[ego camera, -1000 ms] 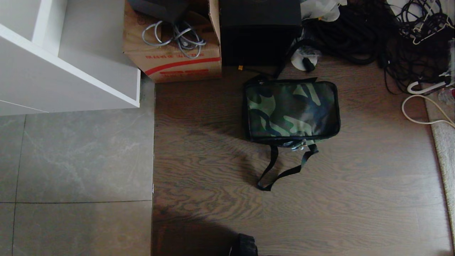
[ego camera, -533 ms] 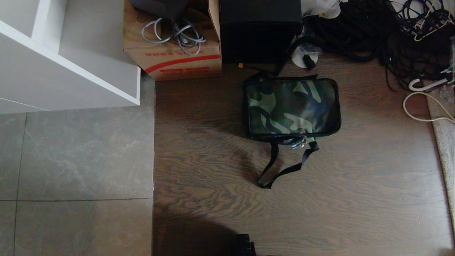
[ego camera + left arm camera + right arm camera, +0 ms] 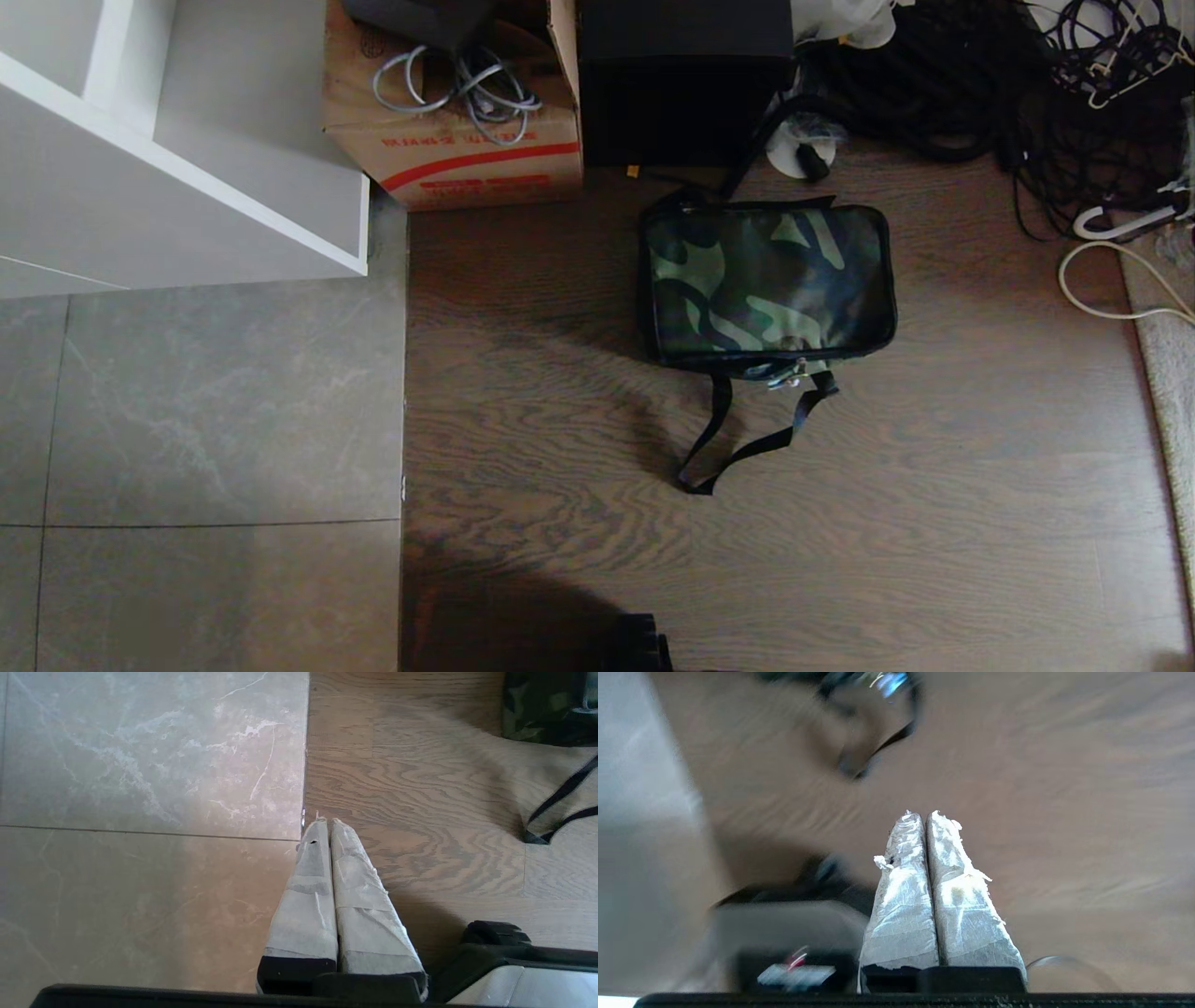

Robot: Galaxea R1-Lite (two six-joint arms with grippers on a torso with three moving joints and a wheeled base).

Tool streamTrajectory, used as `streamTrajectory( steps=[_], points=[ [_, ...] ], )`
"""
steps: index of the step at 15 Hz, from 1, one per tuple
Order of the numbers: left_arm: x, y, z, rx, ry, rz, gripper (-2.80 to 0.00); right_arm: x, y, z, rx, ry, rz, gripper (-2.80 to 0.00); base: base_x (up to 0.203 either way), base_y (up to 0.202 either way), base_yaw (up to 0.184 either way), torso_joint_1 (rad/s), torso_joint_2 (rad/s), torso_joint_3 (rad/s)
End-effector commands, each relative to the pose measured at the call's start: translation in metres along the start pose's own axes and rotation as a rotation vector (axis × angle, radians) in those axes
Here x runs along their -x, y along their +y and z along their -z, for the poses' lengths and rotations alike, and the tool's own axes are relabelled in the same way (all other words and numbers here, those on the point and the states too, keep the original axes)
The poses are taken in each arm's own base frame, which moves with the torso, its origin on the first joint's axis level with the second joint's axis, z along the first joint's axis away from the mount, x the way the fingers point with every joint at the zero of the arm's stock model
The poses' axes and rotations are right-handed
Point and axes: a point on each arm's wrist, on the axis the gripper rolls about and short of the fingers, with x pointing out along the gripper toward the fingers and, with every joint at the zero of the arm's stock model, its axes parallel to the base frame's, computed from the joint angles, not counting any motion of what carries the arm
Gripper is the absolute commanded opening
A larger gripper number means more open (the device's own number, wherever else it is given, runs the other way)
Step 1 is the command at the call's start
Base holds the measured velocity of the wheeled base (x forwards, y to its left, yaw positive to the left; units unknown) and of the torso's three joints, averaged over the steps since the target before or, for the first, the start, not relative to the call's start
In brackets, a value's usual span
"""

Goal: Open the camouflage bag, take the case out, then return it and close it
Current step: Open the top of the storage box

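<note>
The camouflage bag (image 3: 767, 285) lies flat on the wood floor (image 3: 934, 523), roughly 2 o'clock from head-view centre, lid down and closed all round. Its black shoulder strap (image 3: 738, 439) trails out toward 6 o'clock and the metal zip pulls (image 3: 789, 373) sit on the near edge — likely the easiest side to start the opening from. The case is not visible; presumably inside the closed bag. At 12 o'clock a taller black box (image 3: 681, 79) stands just behind the bag, with a cardboard box (image 3: 457, 121) at 11 and tangled cables (image 3: 1074, 103) at 2.

Left gripper (image 3: 323, 823): taped fingers pressed together, empty, hanging over the tile–wood seam, apparently parked. Right gripper (image 3: 920, 815): fingers also pressed together, nothing between them, over bare wood with the strap loop ahead; the view is blurred. Opening not yet begun.
</note>
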Motion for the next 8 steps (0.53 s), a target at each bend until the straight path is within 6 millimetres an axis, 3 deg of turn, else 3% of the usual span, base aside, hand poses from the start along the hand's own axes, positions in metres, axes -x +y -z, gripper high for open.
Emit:
streamTrajectory(
  steps=[1,4,8],
  points=[
    [-0.001,0.0,0.003,0.001,0.01,-0.001,-2.8,-0.065,-0.001,-0.031,-0.062,0.236,-0.042,-2.8,0.0,0.0,0.0,0.0,0.0,0.0],
    [-0.001,0.0,0.003,0.001,0.01,-0.001,-2.8,-0.136,-0.011,-0.028,-0.108,0.337,-0.076,-2.8,0.0,0.0,0.0,0.0,0.0,0.0],
    [-0.001,0.0,0.003,0.001,0.01,-0.001,-2.8,-0.216,-0.025,0.004,-0.114,0.35,-0.117,-2.8,0.0,0.0,0.0,0.0,0.0,0.0]
  ],
)
